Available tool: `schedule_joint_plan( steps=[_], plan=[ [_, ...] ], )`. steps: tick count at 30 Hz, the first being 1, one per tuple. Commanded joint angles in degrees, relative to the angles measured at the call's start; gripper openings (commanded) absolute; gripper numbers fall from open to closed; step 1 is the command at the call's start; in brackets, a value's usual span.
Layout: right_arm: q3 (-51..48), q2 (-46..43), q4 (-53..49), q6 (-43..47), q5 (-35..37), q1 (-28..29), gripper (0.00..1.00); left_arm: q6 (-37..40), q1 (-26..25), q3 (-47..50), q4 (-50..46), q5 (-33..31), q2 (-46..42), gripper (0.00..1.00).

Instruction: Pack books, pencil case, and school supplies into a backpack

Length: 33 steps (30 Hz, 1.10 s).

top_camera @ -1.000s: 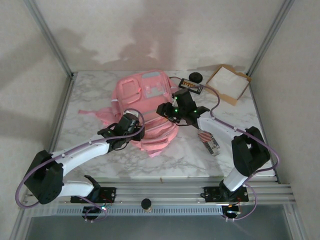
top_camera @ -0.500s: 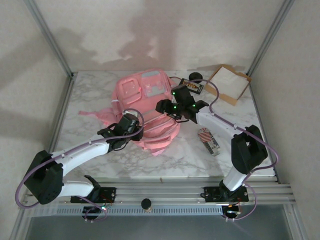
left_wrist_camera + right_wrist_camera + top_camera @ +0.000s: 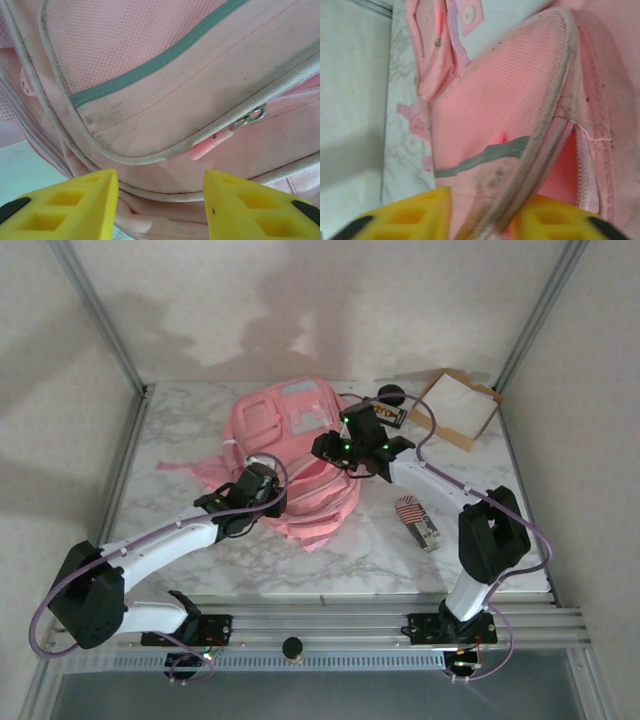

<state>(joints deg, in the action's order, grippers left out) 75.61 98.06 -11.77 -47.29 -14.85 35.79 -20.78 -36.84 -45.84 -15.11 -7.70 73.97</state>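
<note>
Marble-patterned desk [image 3: 170,435] is carrying the pink backpack [image 3: 285,425], and the right end effector [image 3: 487,202] is clamping its piped opening rim between yellow jaws. The left end effector [image 3: 160,177] is sitting at the backpack's near-left side, jaws apart with fabric ahead (gripping or not, I cannot tell), while the flag-striped school supplies [image 3: 417,521] are lying right of the right end effector, apart from it.

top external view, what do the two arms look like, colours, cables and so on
The left arm and right arm are white tubes with bulky black joints, each trailed by a purple cable. Green lights glow at the right wrist. The left end effector and right end effector have yellow fingers with hollow cut-outs.
</note>
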Motion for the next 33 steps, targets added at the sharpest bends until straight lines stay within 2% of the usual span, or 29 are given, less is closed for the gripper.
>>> schedule_joint_plan(
  steps=[1,5,9,16,22,29,33],
  plan=[
    [0.45,1.35,6.51,-0.85,-2.22,0.10,0.22,0.44,-0.32,-2.90,-0.14,-0.07,1.08,0.44],
    [0.59,-0.27,7.90,-1.80,-1.96,-0.14,0.06,0.65,-0.16,-2.61,-0.50,-0.54,1.61,0.43],
    [0.28,-0.85,10.36,-4.38,-3.96,-1.15,0.00,1.06,-0.07,-1.00,-0.11,2.07,1.50,0.38],
    [-0.53,-1.21,13.39,-7.32,-6.05,-1.33,0.00,1.77,0.61,-0.87,4.46,4.49,3.96,0.42],
    [-1.83,-1.87,15.37,-8.65,-6.81,-1.33,0.00,1.39,1.85,-0.76,9.37,3.32,5.95,0.48],
    [-4.74,-2.72,17.61,-9.68,-7.02,-1.34,0.00,-1.03,2.21,0.01,19.64,7.43,7.27,0.47],
    [-5.88,-3.09,18.03,-9.78,-6.94,-1.34,0.00,-3.29,2.21,-0.40,23.17,8.36,7.41,0.41]
  ],
)
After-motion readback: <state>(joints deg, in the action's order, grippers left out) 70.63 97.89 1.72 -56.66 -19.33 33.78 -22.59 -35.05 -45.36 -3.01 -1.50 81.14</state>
